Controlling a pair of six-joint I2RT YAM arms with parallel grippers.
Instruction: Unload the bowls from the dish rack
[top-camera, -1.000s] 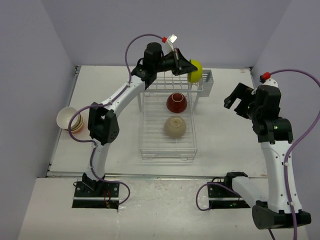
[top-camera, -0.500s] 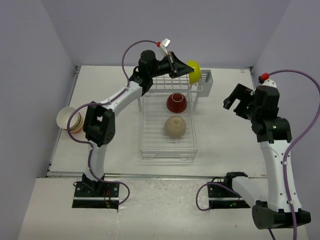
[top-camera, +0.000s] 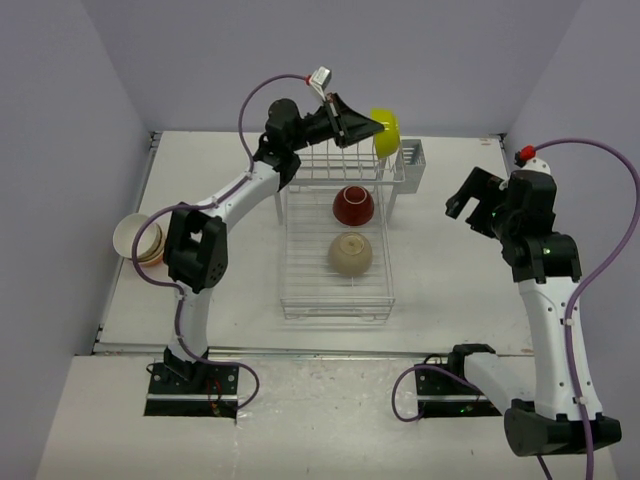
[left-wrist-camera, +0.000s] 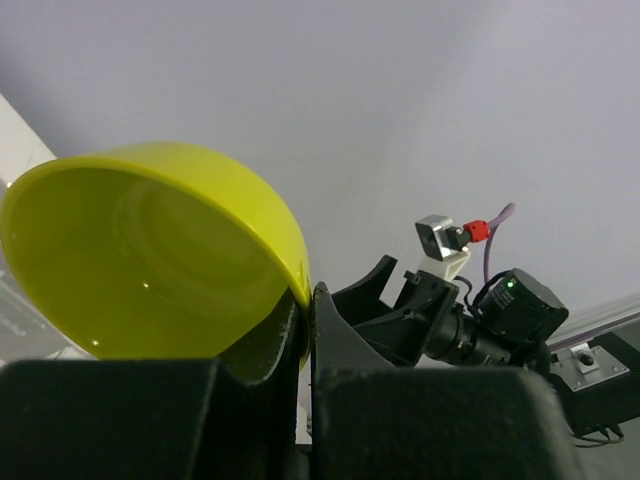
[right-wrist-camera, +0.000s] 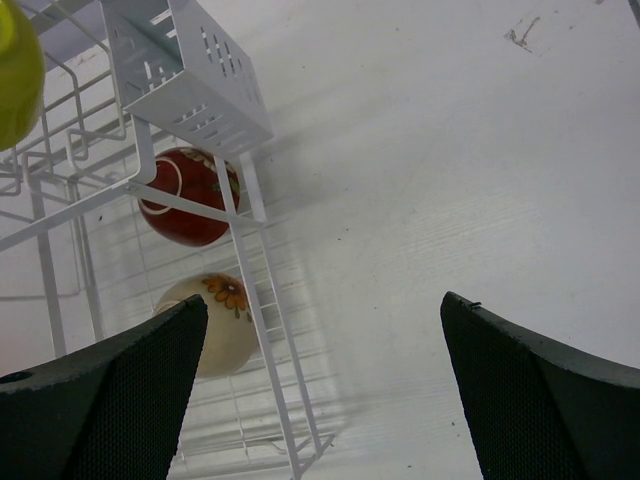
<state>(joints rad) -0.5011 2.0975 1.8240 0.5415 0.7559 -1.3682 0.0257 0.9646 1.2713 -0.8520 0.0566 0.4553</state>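
My left gripper (top-camera: 376, 128) is shut on the rim of a lime-yellow bowl (top-camera: 386, 132), held on edge in the air above the far end of the white dish rack (top-camera: 300, 268). The left wrist view shows the bowl's inside (left-wrist-camera: 150, 265) and its rim pinched between the fingers (left-wrist-camera: 345, 340). A dark red bowl (top-camera: 353, 205) and a beige bowl (top-camera: 350, 254) lie upside down on the rack's grid tray. My right gripper (top-camera: 478, 201) hangs open to the right of the rack, holding nothing. The right wrist view shows the red bowl (right-wrist-camera: 188, 197) and the beige bowl (right-wrist-camera: 212, 322) through the wires.
A stack of cream bowls (top-camera: 140, 240) sits at the table's left edge. The rack's small cutlery basket (top-camera: 412, 160) stands at its far right corner, just below the lifted bowl. Purple walls close in the back and sides.
My left gripper has lifted the lime-yellow bowl higher and slightly back from the rack's tines. The right arm has stayed where it was.
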